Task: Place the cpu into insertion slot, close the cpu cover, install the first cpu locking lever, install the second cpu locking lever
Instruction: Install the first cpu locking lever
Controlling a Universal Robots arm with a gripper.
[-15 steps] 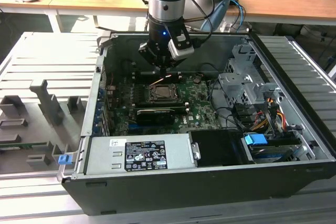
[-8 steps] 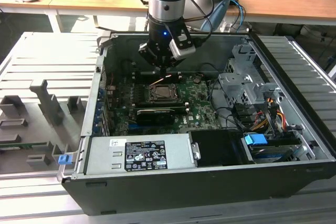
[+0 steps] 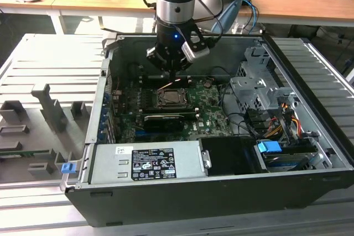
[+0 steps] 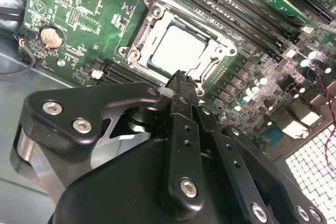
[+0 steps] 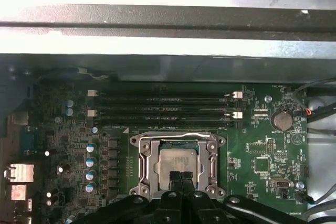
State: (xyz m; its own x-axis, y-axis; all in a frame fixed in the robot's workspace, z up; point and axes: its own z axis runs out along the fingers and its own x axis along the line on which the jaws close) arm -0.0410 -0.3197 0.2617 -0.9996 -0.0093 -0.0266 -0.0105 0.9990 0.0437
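One cpu [image 5: 176, 160] just beneath gripper [image 5: 181, 177]

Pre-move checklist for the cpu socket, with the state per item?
1. cpu lying flat in the insertion slot: ok.
2. cpu cover down around the chip: ok.
3. Locking levers latched: cannot tell.
4. Fingers shut, holding nothing: ok.
5. Gripper at the cover's edge; touching it: cannot tell.
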